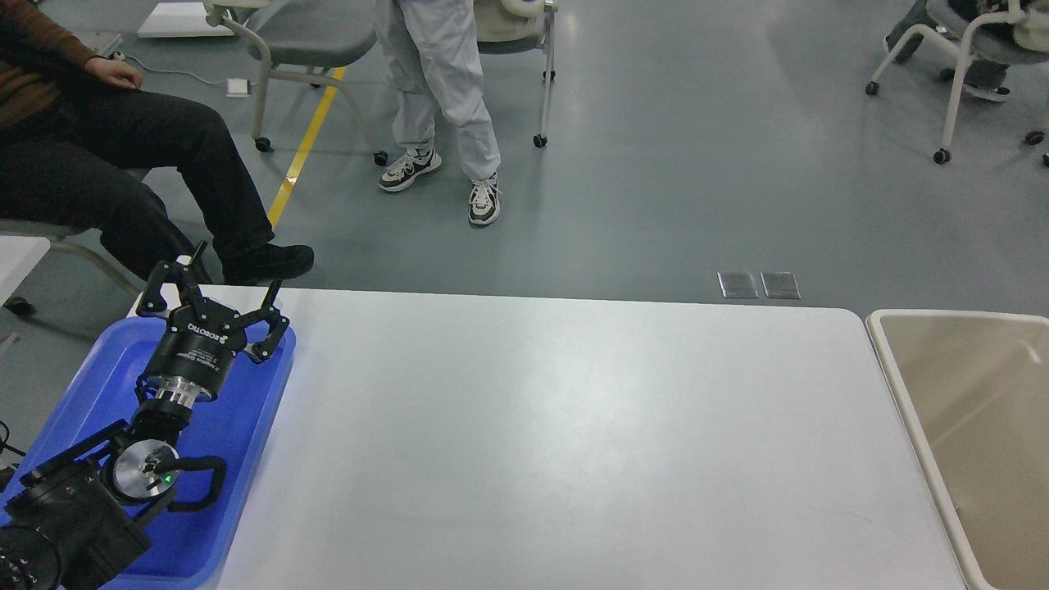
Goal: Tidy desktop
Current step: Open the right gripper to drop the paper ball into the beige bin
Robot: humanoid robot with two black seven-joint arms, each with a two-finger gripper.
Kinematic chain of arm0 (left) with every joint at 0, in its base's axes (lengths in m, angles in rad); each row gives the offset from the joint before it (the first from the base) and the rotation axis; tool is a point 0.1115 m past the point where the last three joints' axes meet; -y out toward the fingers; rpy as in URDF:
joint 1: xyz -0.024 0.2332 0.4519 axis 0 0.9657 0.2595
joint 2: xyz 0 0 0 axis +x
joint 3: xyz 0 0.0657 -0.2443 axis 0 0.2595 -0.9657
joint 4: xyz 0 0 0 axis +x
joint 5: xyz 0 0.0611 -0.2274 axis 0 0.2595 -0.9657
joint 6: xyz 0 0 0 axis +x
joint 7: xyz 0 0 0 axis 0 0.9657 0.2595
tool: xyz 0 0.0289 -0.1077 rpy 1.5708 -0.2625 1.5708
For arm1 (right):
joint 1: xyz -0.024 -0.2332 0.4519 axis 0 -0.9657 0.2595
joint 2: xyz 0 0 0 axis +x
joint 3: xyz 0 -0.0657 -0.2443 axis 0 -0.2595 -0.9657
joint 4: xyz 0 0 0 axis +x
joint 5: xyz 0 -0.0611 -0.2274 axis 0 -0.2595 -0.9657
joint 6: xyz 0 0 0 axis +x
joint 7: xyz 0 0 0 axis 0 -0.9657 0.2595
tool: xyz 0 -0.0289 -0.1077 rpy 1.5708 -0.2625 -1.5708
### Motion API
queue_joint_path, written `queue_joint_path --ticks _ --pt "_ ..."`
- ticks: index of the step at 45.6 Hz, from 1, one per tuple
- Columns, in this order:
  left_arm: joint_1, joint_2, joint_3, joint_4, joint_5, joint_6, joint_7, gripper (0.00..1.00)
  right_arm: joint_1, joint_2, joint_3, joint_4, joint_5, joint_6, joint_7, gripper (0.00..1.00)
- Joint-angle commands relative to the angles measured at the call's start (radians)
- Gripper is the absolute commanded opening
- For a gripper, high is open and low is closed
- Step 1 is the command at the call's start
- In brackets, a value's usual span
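While the two black fingers [274, 297] stand spread wide apart with nothing between them, the left gripper [233, 288] sits in the left part of the frame, above the far end of the blue tray [246, 459]. Both fingertips point up and slightly to the right. Below the fingers, the gripper body carries white lettering and joins a silver wrist ring; the black left arm [74, 508] runs from there down to the lower left corner, with a small green light on a round metal joint. No right gripper shows anywhere in the frame.

Blue tray: lies at the left edge of the desktop [574, 442], overlapping its left side. The desktop fills the centre and lower part of the frame, white, smooth, rounded far corners, bare surface. At the right edge sits the beige bin [901, 385], just beside the desktop's right end.

Beyond the desktop, grey floor. Upper left: a seated person [123, 164] in dark trousers. Upper centre: a standing person [442, 90] in light trousers and sneakers. Wheeled chairs [303, 41] in the upper part of the frame; a yellow floor line [303, 152] runs diagonally at upper left.
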Motion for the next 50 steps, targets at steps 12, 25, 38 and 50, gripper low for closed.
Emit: queue_joint_path --ticks 12,25,38,50 --pt "0.000 0.000 0.000 0.000 0.000 0.000 0.000 0.98 -0.228 0.249 0.009 -0.204 0.011 -0.007 -0.189 0.00" --pt "0.000 0.000 0.000 0.000 0.000 0.000 0.000 0.98 -0.294 0.346 0.013 -0.249 0.011 -0.010 -0.214 0.00" --pt "0.000 0.000 0.000 -0.001 0.000 0.000 0.000 0.98 -0.304 0.364 0.021 -0.251 0.014 -0.021 -0.215 0.40" --pt "0.001 0.000 0.000 0.000 0.000 0.000 0.000 0.98 -0.314 0.381 0.021 -0.266 0.014 -0.081 -0.212 0.98"
